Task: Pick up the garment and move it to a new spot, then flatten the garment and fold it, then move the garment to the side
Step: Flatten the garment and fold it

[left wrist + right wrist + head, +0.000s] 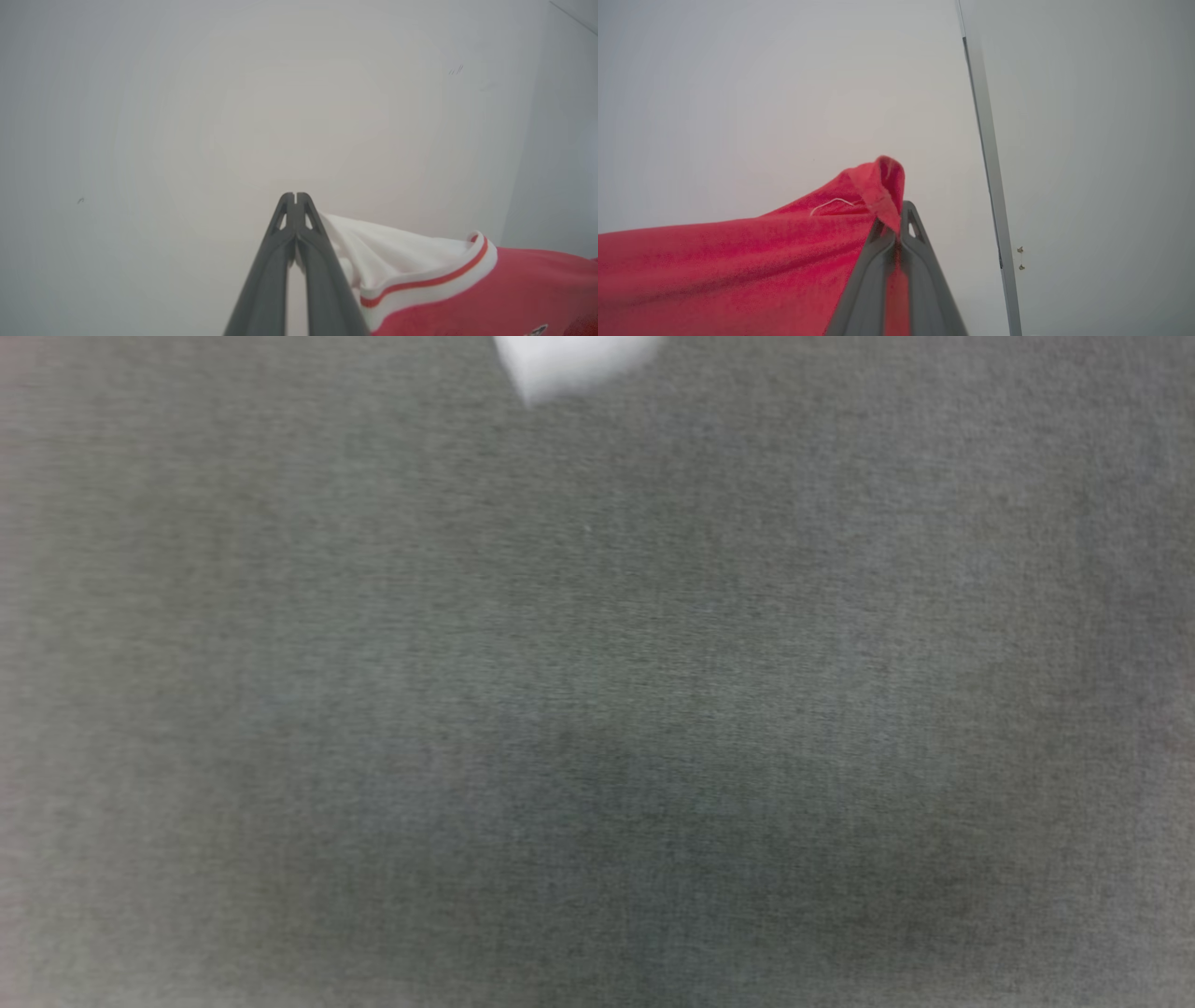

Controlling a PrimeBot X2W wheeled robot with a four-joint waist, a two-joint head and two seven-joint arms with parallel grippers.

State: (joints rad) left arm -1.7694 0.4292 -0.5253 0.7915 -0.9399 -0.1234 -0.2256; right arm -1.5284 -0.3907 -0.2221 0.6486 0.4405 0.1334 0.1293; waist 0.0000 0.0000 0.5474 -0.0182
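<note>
The left gripper [295, 196] has its jaws pressed together at the tips. A white sleeve panel [397, 252] of the garment [490, 298] emerges from them towards 4 o'clock in the left wrist view. The pinch itself is mostly hidden, so the hold is a judgement. A red-and-white striped trim band [430, 280] curves past the panel into the red body, which runs off at 4 o'clock.

In the right wrist view, the right gripper [896, 219] has its jaws clamped on a folded red edge that bunches above the tips. The rest of the jersey sags away towards 8 o'clock, and a loose white thread [831, 203] lies just beside the fold. Both views have a pale wall [187, 116] behind, so the garment appears to hang in the air between the two arms.

The cloth looks light and limp. It drapes and stretches instead of holding its shape, so it should slide little but fold on itself easily. Seams, hems and the trim band look like the firmest places to grip. The corners would let it spread flat.

The head view is blurred, with a grey woven surface [597, 709] and a white patch [569, 364] at 12 o'clock. What they are cannot be told.
</note>
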